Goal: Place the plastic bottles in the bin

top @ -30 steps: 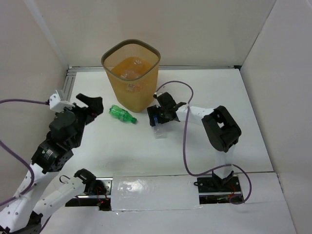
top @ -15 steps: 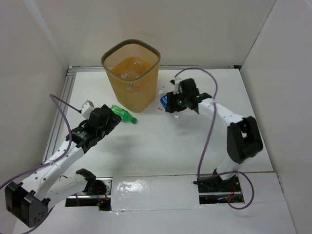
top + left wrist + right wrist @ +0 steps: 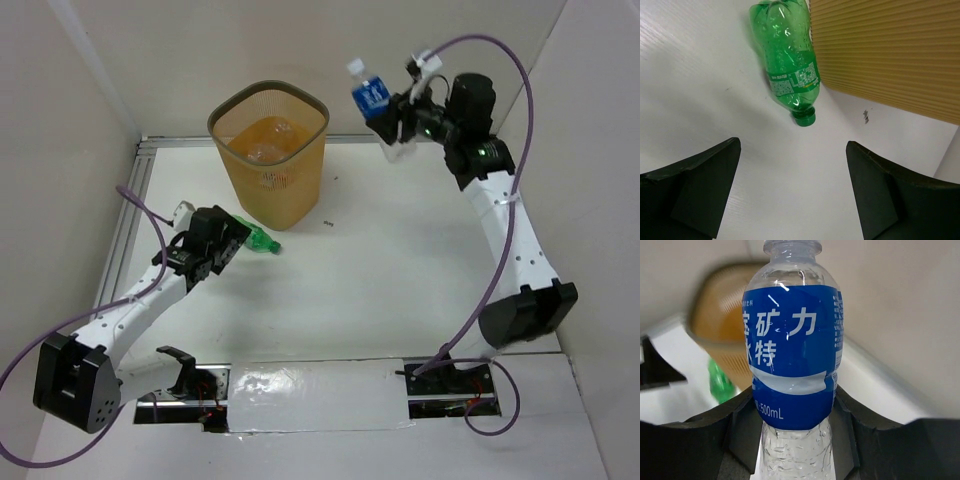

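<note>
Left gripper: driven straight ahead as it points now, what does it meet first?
Likely the green bottle, cap end toward the open left gripper, lying beside the bin; depth is unclear.

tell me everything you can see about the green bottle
The green bottle is small, translucent green plastic, dimpled, with a green cap on and a green-white printed label near the neck. It lies on its side on the white table, its flank right by the orange bin, perhaps touching. The open left gripper faces its cap, not touching.
</note>
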Robot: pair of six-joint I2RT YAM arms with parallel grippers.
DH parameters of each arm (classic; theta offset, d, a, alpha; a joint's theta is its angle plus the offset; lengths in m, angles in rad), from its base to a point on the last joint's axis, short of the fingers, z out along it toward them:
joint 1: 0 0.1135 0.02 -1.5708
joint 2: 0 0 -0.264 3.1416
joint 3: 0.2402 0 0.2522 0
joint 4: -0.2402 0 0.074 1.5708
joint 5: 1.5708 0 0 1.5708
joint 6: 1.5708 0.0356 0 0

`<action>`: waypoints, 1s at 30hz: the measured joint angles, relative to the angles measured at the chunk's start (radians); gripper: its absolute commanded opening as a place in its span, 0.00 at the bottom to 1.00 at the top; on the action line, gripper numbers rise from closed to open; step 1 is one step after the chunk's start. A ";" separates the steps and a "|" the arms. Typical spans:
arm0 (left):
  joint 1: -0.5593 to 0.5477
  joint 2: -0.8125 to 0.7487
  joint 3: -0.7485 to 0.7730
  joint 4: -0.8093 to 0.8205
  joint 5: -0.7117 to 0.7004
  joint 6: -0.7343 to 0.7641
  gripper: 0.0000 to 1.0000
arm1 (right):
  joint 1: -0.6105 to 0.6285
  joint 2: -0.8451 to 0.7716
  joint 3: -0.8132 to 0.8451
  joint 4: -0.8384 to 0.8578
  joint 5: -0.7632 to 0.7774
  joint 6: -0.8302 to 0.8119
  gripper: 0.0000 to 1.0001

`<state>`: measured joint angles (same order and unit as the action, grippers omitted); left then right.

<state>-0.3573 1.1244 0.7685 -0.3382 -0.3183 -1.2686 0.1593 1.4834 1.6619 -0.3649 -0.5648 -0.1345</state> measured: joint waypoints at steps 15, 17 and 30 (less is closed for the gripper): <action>0.114 0.009 -0.056 0.077 0.066 -0.022 0.99 | 0.339 0.634 0.716 0.087 -0.006 -0.047 0.49; 0.130 0.018 -0.056 0.079 0.072 -0.021 0.99 | 0.351 0.679 0.716 0.100 0.016 -0.048 0.55; 0.193 0.156 -0.055 0.149 0.124 -0.020 0.99 | 0.375 0.707 0.747 0.103 0.072 -0.051 1.00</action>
<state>-0.1642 1.2808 0.7136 -0.1894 -0.1947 -1.2888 0.5339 2.1902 2.4092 -0.2615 -0.4931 -0.1856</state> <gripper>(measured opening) 0.993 0.999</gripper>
